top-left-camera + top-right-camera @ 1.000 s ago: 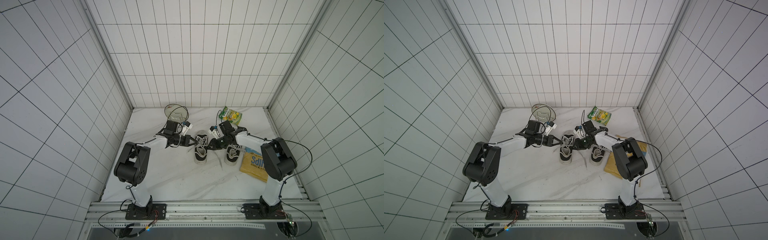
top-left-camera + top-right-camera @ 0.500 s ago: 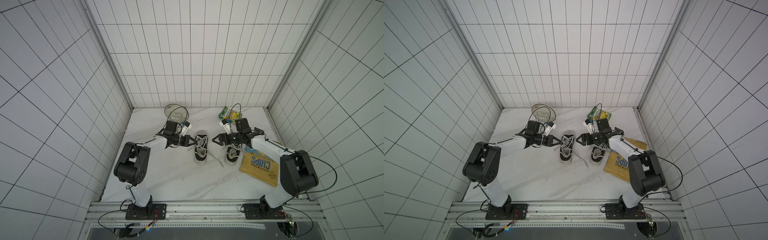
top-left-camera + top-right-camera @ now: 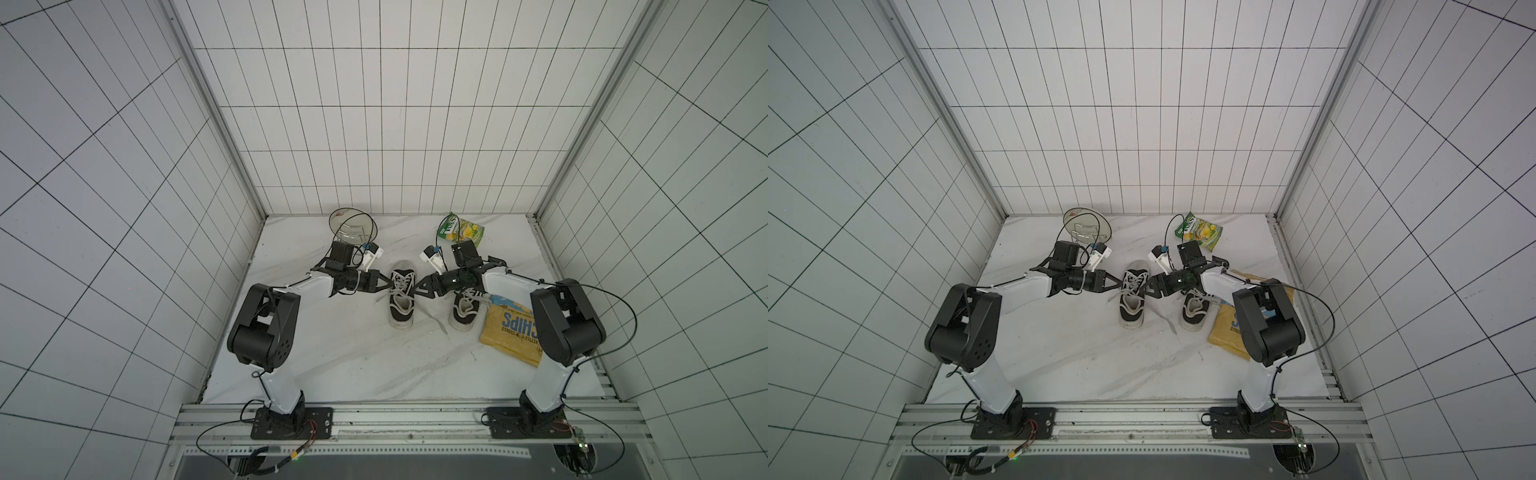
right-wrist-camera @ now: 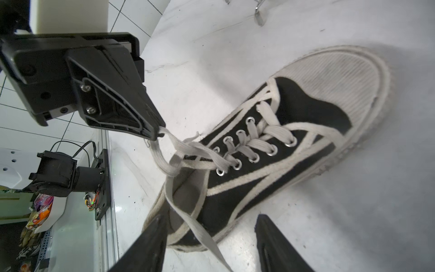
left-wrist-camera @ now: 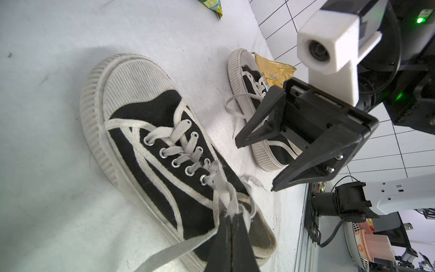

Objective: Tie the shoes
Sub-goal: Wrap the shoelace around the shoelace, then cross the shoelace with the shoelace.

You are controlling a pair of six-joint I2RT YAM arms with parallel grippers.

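White lace [image 4: 164,153] is being pinched by the closed left fingers [image 4: 150,127]; right fingers [image 5: 306,169] are hanging apart, probably needing the free end [image 4: 202,235].

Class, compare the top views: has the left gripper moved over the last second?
No. The left gripper stays shut on the lace at the same edge of the shoe.

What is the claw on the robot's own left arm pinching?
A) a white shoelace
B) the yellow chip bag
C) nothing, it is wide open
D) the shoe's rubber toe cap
A: in the right wrist view, the left gripper is shut on a white lace of the shoe between the two arms.
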